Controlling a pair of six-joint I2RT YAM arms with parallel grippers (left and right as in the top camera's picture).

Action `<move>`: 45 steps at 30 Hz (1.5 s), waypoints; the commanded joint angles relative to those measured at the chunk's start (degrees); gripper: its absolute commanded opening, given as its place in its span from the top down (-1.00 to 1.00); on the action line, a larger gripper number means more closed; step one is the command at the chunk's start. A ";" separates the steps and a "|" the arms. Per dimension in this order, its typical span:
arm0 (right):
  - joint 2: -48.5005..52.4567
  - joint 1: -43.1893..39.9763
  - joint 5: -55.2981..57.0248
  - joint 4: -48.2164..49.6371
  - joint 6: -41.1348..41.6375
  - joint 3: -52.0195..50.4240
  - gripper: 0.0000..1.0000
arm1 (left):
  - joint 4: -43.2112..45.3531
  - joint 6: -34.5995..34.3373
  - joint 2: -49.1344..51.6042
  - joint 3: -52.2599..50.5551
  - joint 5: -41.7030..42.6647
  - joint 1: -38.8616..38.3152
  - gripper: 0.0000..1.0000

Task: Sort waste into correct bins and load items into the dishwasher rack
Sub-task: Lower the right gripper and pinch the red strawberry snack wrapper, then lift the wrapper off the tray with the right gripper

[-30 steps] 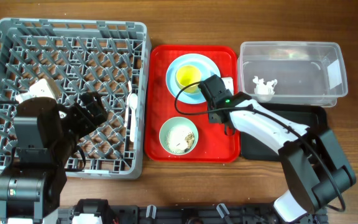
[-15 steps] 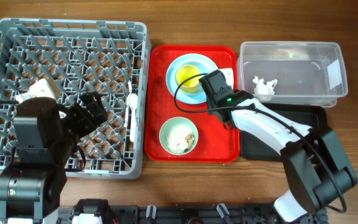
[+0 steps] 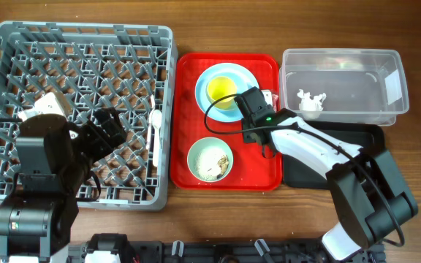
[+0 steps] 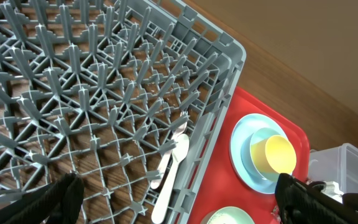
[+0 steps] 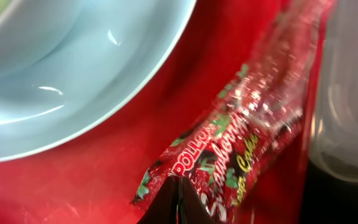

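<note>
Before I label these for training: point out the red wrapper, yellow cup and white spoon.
red wrapper [image 5: 241,149], right wrist view, printed middle.
yellow cup [image 3: 221,90], overhead view, inside.
white spoon [image 4: 179,146], left wrist view, bowl end.

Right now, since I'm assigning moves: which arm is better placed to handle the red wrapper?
Right. The right end effector is pinched on the red wrapper on the red tray; the left end effector hangs open over the rack.

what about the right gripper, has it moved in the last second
Yes, slightly. Half a second ago the right gripper sat in nearly the same spot on the red tray; it has since shifted only a little.
</note>
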 commanded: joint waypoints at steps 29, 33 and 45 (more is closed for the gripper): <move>6.36 -0.13 3.76 5.16 -0.79 -0.37 0.91 | 0.15 -0.52 -0.11 0.79 0.24 0.39 -1.00; 6.40 -0.11 -2.14 0.44 -0.63 -0.35 0.91 | 0.15 -0.55 -0.11 0.79 0.24 0.39 -1.00; 3.15 -0.07 -20.00 -11.65 -3.54 -0.35 0.91 | 0.15 -0.55 -0.11 0.79 0.24 0.39 -1.00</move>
